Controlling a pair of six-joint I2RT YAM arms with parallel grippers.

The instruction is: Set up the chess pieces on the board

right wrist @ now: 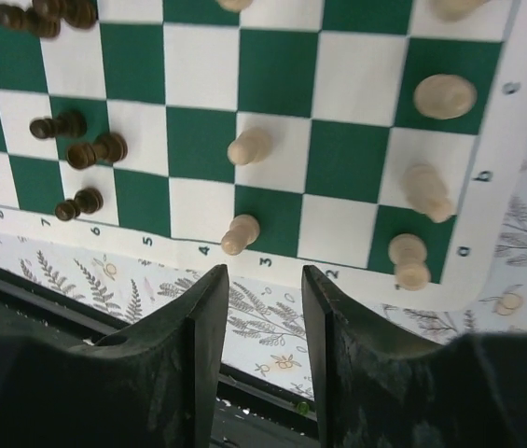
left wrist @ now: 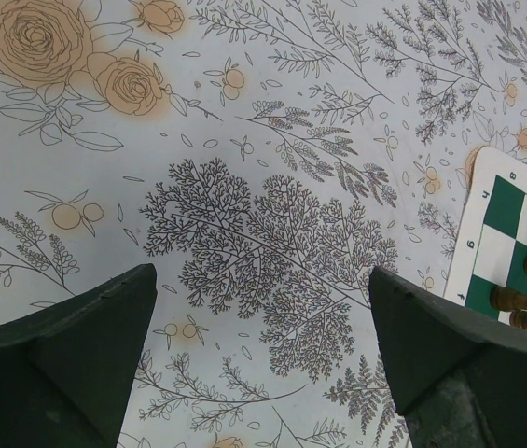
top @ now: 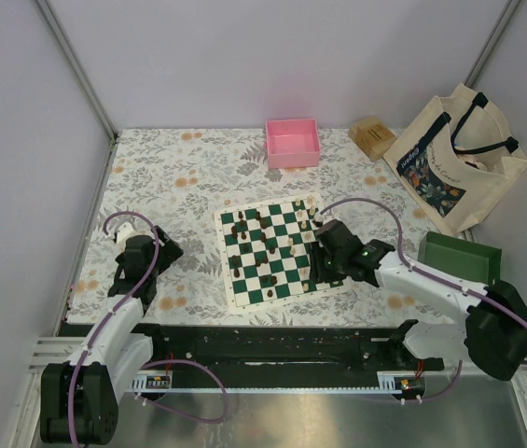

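The board (top: 277, 252) is a green and white checked mat in the middle of the table, with dark and cream chess pieces standing on it. My right gripper (top: 321, 254) hovers over the board's right edge. In the right wrist view my right gripper (right wrist: 263, 275) is open with nothing between its fingers, just above the board's near border (right wrist: 272, 254). A cream pawn (right wrist: 241, 233) stands just beyond the left finger; other cream pieces (right wrist: 445, 95) stand to the right and dark pieces (right wrist: 95, 150) to the left. My left gripper (left wrist: 263, 289) is open over bare tablecloth, left of the board (left wrist: 510, 238).
A pink tray (top: 292, 143) sits at the back. At the back right are a tan block (top: 372, 136) and a tote bag (top: 457, 159). A green tray (top: 461, 257) lies right of the board. Flowered cloth (top: 170, 187) covers the table.
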